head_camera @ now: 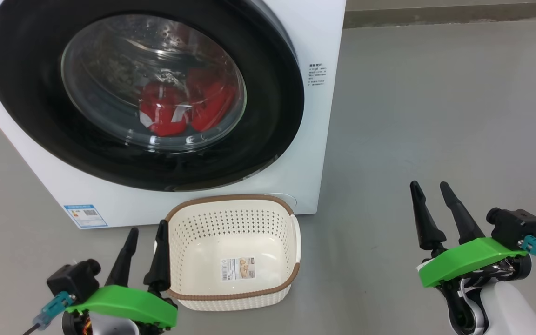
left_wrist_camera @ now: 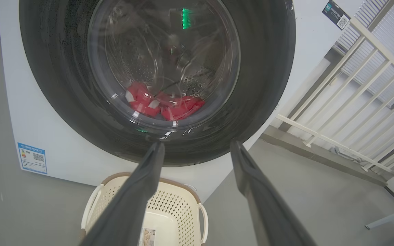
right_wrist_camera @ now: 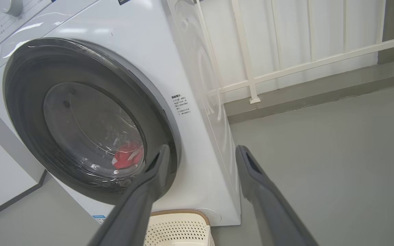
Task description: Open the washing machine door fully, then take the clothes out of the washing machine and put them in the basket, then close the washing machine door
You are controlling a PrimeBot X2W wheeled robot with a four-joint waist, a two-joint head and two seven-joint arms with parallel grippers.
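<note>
Left claw (head_camera: 148, 226), right claw (head_camera: 429, 184): agape, empty

Door (head_camera: 26, 116) cut off at the frame's top edge; clothes (head_camera: 175, 109) distorted behind its glass; print (head_camera: 317, 74) beside it too small to read.

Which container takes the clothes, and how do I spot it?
Find the big white washing machine with its round black-rimmed door. On the grey floor in front, below that door, sits the basket: small, cream, perforated, set apart by its brown rim and paper label.
</note>
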